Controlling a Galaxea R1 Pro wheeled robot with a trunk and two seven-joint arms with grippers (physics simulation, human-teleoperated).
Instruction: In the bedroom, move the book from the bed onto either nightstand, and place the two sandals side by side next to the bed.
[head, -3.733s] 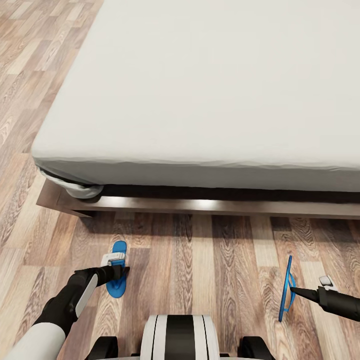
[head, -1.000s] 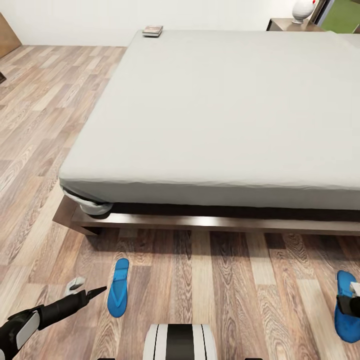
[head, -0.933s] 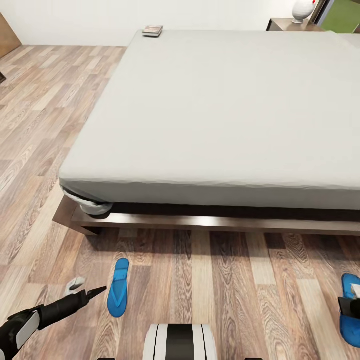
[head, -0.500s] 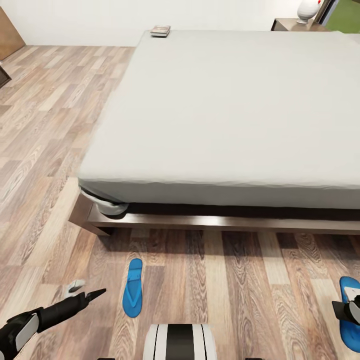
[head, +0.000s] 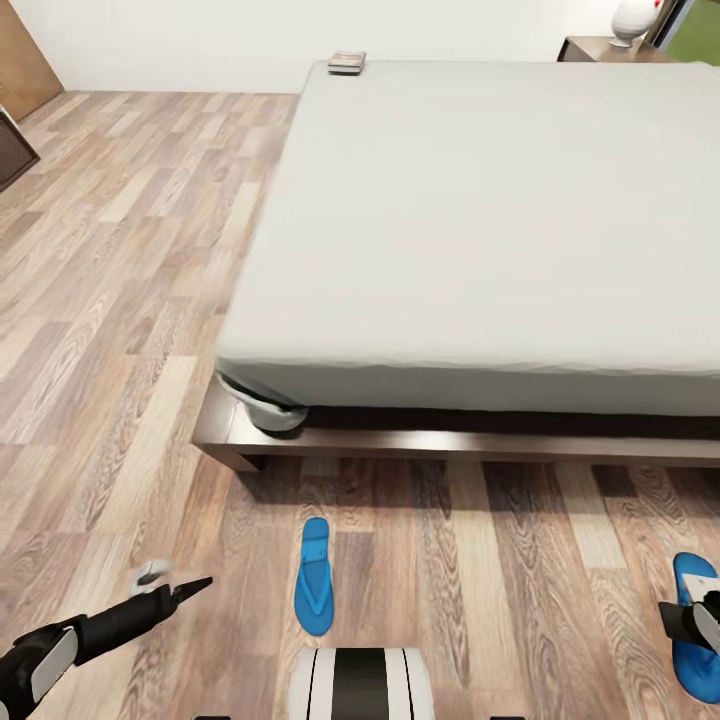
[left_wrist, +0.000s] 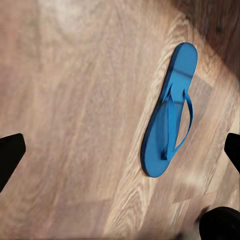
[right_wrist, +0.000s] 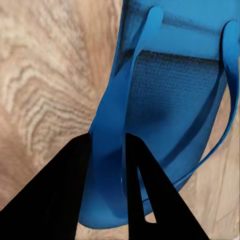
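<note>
Sandals are before the bed (head: 480, 220), well apart: one (head: 314, 588) flat on the floor near its corner, the left gripper (head: 165, 588) spread wide beside it, empty; the other (head: 693, 625) held up by the right gripper (right_wrist: 107, 150). Book (head: 347, 62) rests at the bed's far corner.

black arms, white cuffs, white-and-black striped trunk (head: 360, 685).

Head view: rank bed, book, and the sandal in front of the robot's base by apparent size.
1. bed, by far the largest.
2. sandal.
3. book, looks smallest, but it lies at the bed's far corner, so distance shrinks it; its true size against the sandal is unsure.
</note>
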